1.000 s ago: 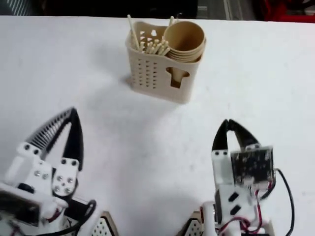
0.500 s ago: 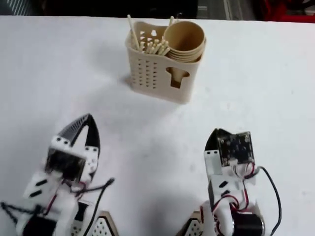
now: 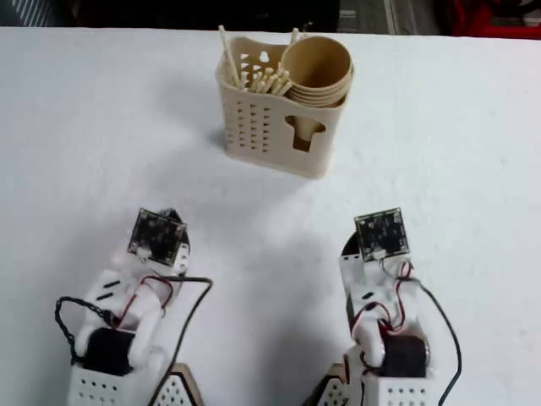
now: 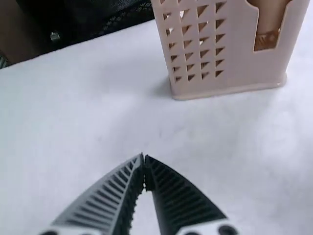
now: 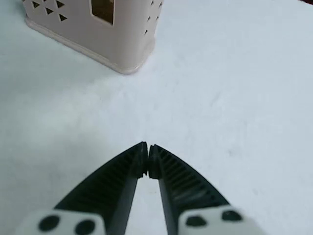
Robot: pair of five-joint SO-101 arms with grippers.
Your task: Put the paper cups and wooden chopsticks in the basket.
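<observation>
White table [image 3: 456, 127], dark room behind.

High view: basket [image 3: 283, 127] upright at far middle, with paper cups [image 3: 317, 68] stacked and wooden chopsticks [image 3: 264, 81] standing on end inside it. Both arms sit tucked at the near edge; basket well apart, between them, right arm slightly nearer.

Left wrist view: left gripper [image 4: 144, 169] closed tip to tip, holding nothing, basket ahead.

Right wrist view: right gripper [image 5: 147, 159] likewise closed, empty.

Task looks complete.

bright even light, soft shadows
</observation>
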